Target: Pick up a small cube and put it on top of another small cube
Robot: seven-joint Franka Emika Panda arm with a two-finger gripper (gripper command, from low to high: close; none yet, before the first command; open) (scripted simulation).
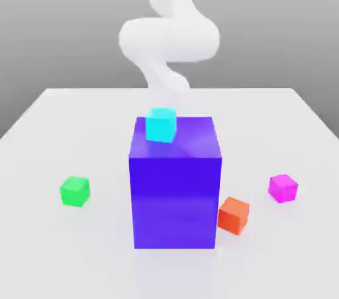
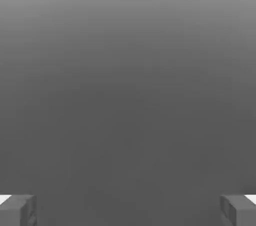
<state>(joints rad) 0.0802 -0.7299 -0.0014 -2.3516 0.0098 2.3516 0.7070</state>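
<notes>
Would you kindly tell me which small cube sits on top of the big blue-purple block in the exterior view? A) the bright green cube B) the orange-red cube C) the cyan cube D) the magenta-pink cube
C: the small cyan cube rests on the top face of the big blue-purple block, while the green, magenta-pink and orange-red cubes lie on the table around it.

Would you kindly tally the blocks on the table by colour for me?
Green small cube: 1
Magenta small cube: 1
Orange-red small cube: 1
Cyan small cube: 1
Blue-purple big block: 1
Total: 5
</notes>
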